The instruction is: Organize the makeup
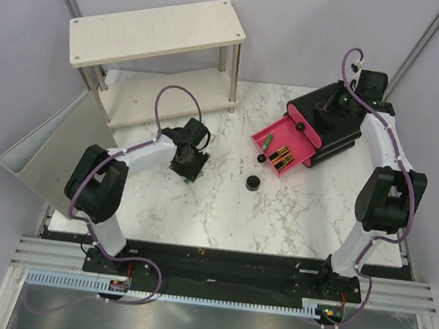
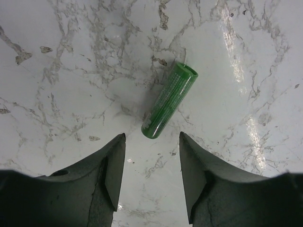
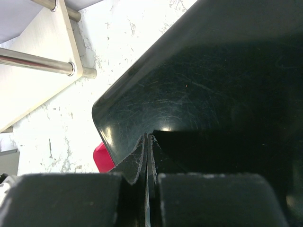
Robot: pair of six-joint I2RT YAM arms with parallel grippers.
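My left gripper (image 2: pixel 151 141) hangs, fingers apart, over the green tube (image 2: pixel 169 101), which lies on the marble table (image 2: pixel 57 56) slanting from 7 to 1 o'clock, its near end just ahead of my fingertips. I'd square my wrist across its length, centre on it, then lower before closing. My right gripper (image 3: pixel 147 139) rests, fingers together, atop the black box (image 3: pixel 213 94).

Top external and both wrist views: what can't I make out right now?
Top external: left gripper hides most of the green tube; only the left wrist view shows it whole.
Right wrist: black box fills most of the frame; whether the shut right gripper touches it is unclear.
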